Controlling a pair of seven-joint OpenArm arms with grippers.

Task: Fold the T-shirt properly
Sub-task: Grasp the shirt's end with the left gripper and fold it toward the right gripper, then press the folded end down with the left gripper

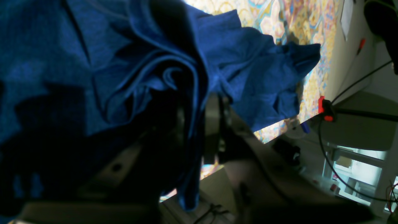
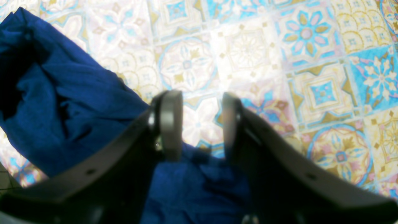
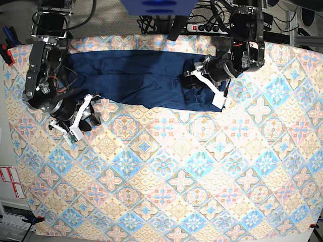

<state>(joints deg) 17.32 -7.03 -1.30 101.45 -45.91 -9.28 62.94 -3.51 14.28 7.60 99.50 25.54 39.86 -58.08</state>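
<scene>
From the base view, the patterned tablecloth [image 3: 166, 171] fills the table and the T-shirt [image 3: 136, 75] lies stretched along its far edge. The left wrist view shows the left gripper [image 1: 199, 124] clenched on a bunched fold of that cloth. The right wrist view shows the right gripper [image 2: 202, 121] with jaws apart, grasping nothing, over bare tablecloth just beside the shirt's edge.

Both arms are chunky black jointed things with thin reddish wires looping round the upper joints. The right gripper [image 2: 202, 124] has dark fingers [image 2: 169, 124] with screw holes and flat grey pads. From above, the left gripper [image 3: 202, 80] has dark fingers and a white bracket.
</scene>
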